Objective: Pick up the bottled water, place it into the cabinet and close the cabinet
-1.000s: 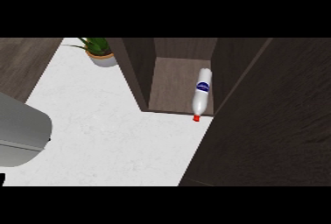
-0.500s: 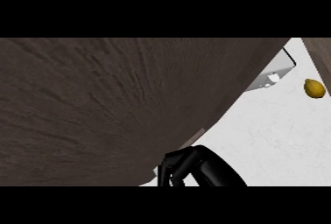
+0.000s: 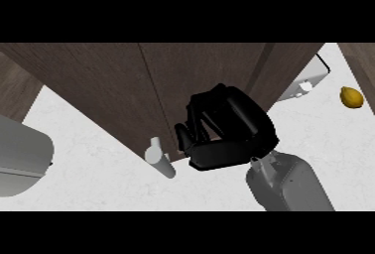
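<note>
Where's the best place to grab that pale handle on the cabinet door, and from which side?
Take the handle around its middle, coming from the counter side. It is a short pale bar standing off the dark cabinet door, so fingers could probably wrap it there. The right hand sits just right of it, against the door.

**Soft, even light, faint shadows**

Light is diffuse and bright on the speckled white counter (image 3: 95,188), with no glare. The black right hand (image 3: 223,134) reads as a dark mass with dull highlights. Left of it, the dark brown wooden cabinet door (image 3: 147,84) is evenly lit.
</note>
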Available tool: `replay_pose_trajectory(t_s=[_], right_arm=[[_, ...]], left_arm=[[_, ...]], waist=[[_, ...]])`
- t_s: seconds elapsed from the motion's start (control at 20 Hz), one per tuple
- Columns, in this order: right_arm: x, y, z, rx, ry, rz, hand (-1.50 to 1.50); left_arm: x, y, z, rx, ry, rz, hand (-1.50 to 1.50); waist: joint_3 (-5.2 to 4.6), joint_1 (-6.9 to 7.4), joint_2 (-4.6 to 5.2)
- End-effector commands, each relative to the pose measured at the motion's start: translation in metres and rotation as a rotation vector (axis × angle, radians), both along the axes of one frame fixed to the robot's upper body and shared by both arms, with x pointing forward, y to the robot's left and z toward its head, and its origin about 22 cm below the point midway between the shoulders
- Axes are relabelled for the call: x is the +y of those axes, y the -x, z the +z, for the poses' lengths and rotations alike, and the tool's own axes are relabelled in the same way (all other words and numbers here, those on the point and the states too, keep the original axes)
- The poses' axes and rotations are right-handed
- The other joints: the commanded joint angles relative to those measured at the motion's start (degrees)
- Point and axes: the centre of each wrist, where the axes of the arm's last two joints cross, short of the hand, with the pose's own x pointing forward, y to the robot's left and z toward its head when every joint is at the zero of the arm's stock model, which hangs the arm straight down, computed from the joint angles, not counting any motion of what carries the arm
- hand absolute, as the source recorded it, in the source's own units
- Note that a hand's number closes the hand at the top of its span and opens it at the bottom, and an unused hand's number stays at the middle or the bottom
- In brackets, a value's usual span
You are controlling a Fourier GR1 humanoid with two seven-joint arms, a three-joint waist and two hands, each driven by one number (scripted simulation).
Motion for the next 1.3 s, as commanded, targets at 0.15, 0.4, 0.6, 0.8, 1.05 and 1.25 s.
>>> replay_pose_trajectory(t_s=[0.15, 0.4, 0.6, 0.8, 1.05, 1.25], right_arm=[[-0.008, -0.063, 0.0, 0.017, 0.005, 0.013, 1.5], [-0.008, -0.083, 0.012, -0.008, 0.05, 0.054, 1.5], [0.007, -0.092, 0.013, -0.003, 0.057, 0.061, 1.5], [0.012, -0.102, 0.008, 0.021, 0.055, 0.092, 1.5], [0.031, -0.102, 0.018, 0.029, 0.037, 0.169, 1.5], [0.021, -0.107, 0.011, 0.038, 0.008, 0.157, 1.5]], left_arm=[[0.011, 0.005, 0.007, -0.026, 0.004, 0.021, -1.5], [0.023, 0.02, -0.002, -0.001, 0.004, 0.022, -1.5], [0.017, 0.027, 0.013, -0.016, 0.004, 0.019, -1.5], [0.02, 0.017, 0.005, -0.006, 0.006, 0.008, -1.5], [0.039, 0.01, 0.009, -0.002, 0.002, -0.01, -1.5], [0.023, 0.013, 0.008, -0.001, 0.018, -0.014, -1.5]], waist=[[0.05, -0.83, 0.12], [0.02, -0.92, -0.06], [0.04, -0.51, -0.04], [0.02, -0.6, 0.2], [0.0, 0.0, 0.47], [0.04, -0.13, 0.41]])
